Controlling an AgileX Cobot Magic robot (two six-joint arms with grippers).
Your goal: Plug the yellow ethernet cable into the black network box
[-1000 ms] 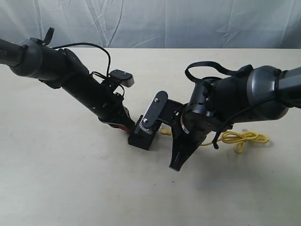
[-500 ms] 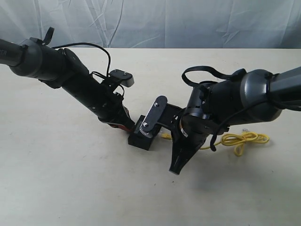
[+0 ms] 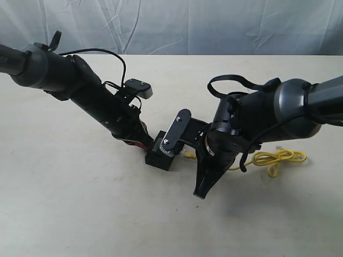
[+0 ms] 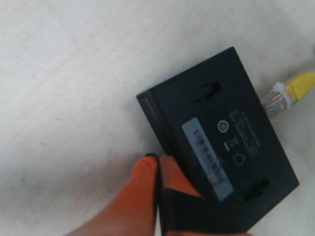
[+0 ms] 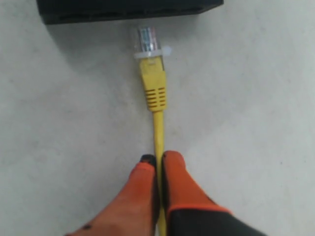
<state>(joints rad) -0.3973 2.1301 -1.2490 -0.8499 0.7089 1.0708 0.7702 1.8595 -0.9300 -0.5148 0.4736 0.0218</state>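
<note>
Cream table (image 3: pixel 80 209) — black network box (image 4: pixel 231 123), barcode label (image 4: pixel 206 157) unreadable.

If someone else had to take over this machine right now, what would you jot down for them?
Left gripper: looks shut, orange tips against an edge of the small flat black plastic network box, which lies on the pale table.
Right gripper: shut on the thin yellow ethernet cable, just behind its clear plastic plug.
Done: plug aimed at the box's side, a small gap short.
To do: push the plug into a port. The cable's spare length lies loosely knotted on the table.
</note>
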